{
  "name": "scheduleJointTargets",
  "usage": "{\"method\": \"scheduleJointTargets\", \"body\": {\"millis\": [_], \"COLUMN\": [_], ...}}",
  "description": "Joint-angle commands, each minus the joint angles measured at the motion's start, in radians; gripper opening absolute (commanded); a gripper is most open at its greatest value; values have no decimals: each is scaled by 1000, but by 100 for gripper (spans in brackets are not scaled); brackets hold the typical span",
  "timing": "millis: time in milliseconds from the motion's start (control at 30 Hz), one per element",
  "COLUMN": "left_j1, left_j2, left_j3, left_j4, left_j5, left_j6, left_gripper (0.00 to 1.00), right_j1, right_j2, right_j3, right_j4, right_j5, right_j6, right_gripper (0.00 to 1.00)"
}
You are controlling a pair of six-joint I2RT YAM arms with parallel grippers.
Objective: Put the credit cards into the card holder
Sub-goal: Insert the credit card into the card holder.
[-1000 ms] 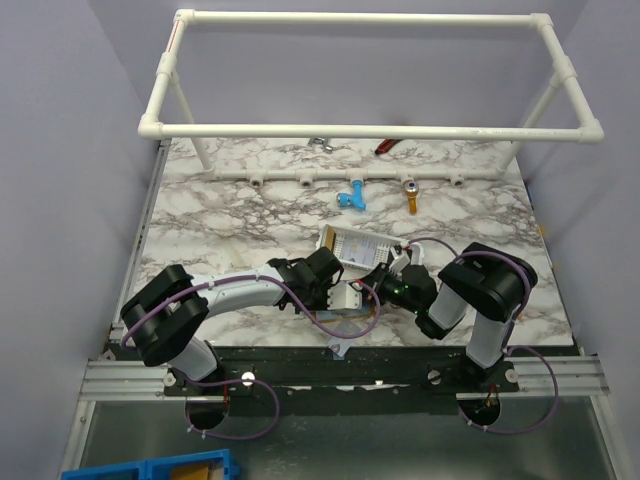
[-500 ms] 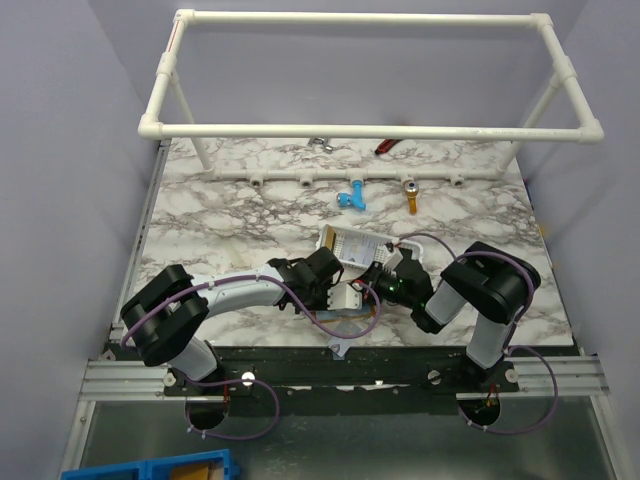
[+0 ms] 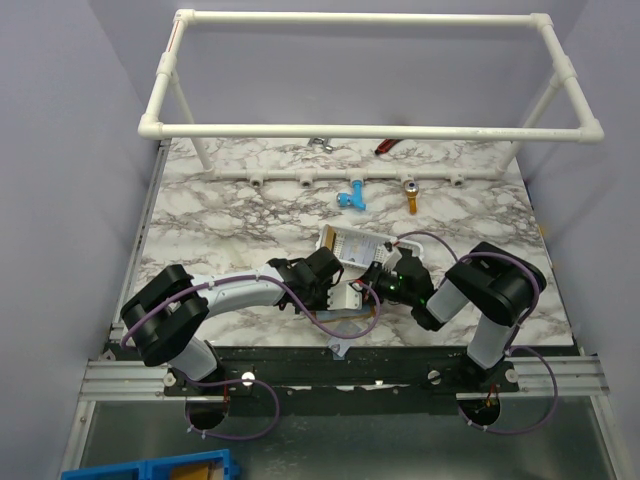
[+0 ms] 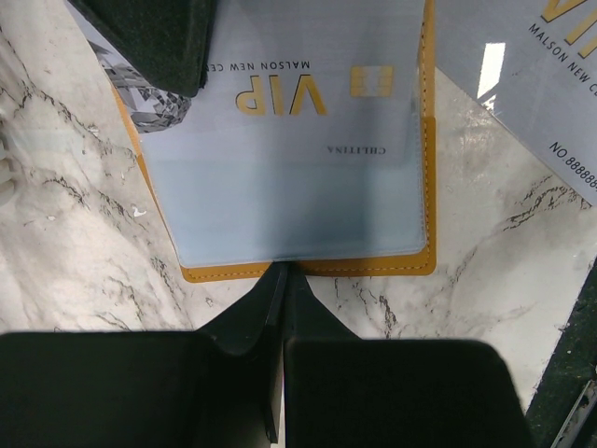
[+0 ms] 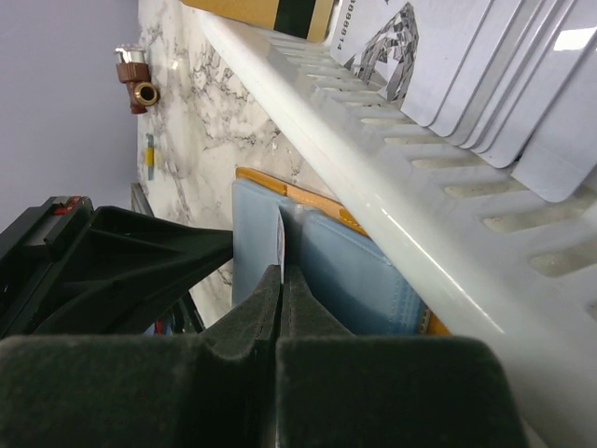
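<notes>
In the middle of the top view, near the lower edge of the counter (image 3: 220, 210), both arms bent in toward one spot, right by a white basket (image 3: 338, 243). In the left wrist view, an open orange wallet (image 4: 373, 266) flat on the marble, filling the upper middle. Inside its clear pocket, a silvery VIP card (image 4: 280, 103). At the bottom middle, the left fingers (image 4: 283, 278), pinched shut on the wallet's near edge. In the upper right corner, part of a second card (image 4: 546, 84), silvery too, just beside the wallet. In the upper left corner, a black pad (image 4: 149, 37) over the wallet's far end. In the right wrist view, at the bottom middle, the right fingers (image 5: 281, 280), squeezed tight on a thin card (image 5: 281, 233), white and seen edge-on, standing up just over the wallet's pocket. From upper left to lower right, the basket's white rim, with more cards (image 5: 485, 65) fanned out inside at the upper right. Far off at the upper left, a small brass valve (image 5: 138, 79) on the counter.
</notes>
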Motion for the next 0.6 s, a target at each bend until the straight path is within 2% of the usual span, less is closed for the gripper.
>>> {"method": "scheduleJointTargets", "body": {"millis": [0, 233, 433, 500, 567], "left_j1": [-13, -13, -13, -13, -12], "left_j2": [56, 58, 58, 54, 53], "left_j3": [-43, -34, -34, -38, -42], "left_j4": [-52, -58, -60, -58, -56], "left_j5": [56, 58, 61, 60, 57], "left_j6": [-7, -4, -6, -2, 0], "left_gripper": [0, 0, 0, 0, 0], "right_j1": [-6, -5, -5, -4, -4], "right_j2": [20, 52, 46, 16, -35], "right_j3": [2, 43, 92, 86, 85], "right_j4": [-86, -104, -262, -311, -389], "right_j5": [-29, -67, -44, -20, 12], "right_j6": [-41, -62, -91, -94, -108], "right_gripper": [1, 1, 1, 9, 27]}}
